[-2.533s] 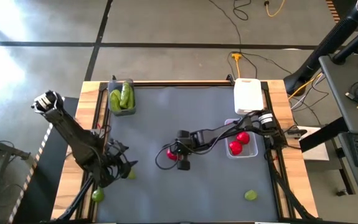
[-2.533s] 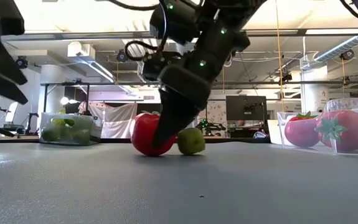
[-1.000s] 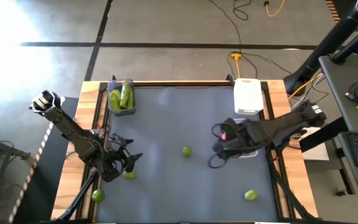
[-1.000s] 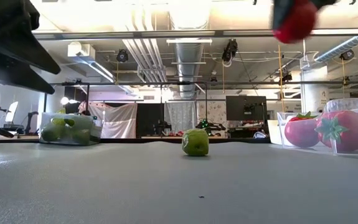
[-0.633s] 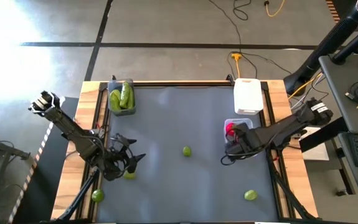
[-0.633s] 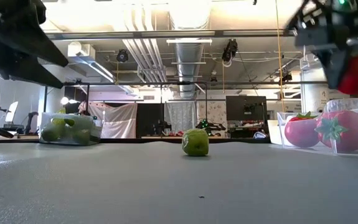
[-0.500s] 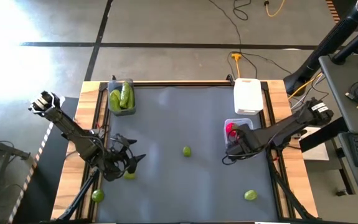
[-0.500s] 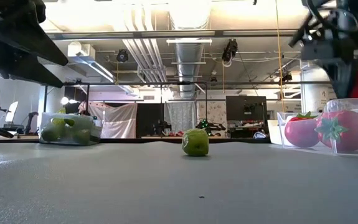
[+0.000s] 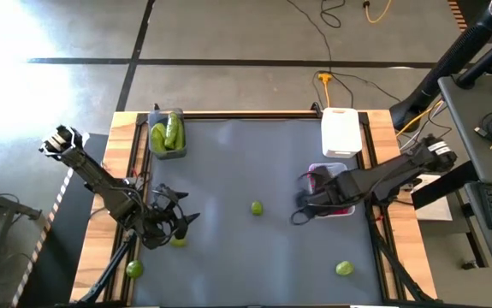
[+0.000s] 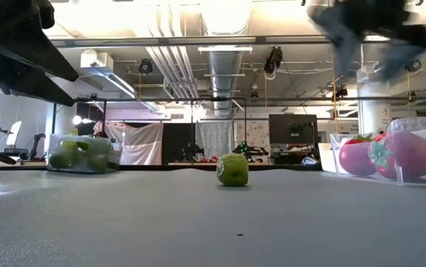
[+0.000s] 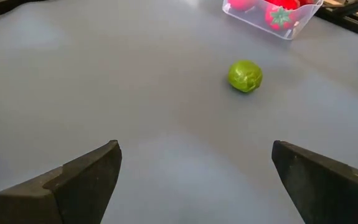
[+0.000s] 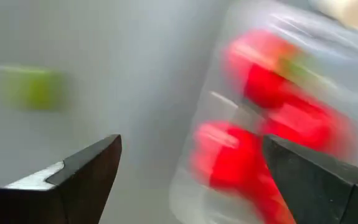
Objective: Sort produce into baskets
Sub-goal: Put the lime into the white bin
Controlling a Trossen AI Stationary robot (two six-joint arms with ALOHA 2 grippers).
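Observation:
The clear bin [image 9: 335, 167] at the table's right holds red tomatoes [image 10: 394, 156], which also show in the right wrist view [image 12: 259, 124]. My right gripper [image 9: 299, 208] is open and empty, just left of that bin and above the table. My left gripper [image 9: 180, 221] is open and empty at the table's left, above a lime [image 9: 178, 242]. A second lime [image 9: 256, 208] lies mid-table, and a third lime [image 9: 344, 269] lies near the front right. The dark grey bin [image 9: 167, 135] at the far left holds green cucumbers. The white bin [image 9: 341, 133] stands at the far right.
Another lime [image 9: 134, 269] lies at the edge of the mat at the front left. Cables run along the table's right edge. The mid-table lime also shows in the left wrist view [image 11: 245, 76] and the low view [image 10: 232, 169], with bare mat around it.
My right gripper carried a tomato toward the table's right, over the clear bin, then let it go. The tomato now lies in the bin with the others. The gripper has since started toward the table's left, off the bin, with its fingers open.

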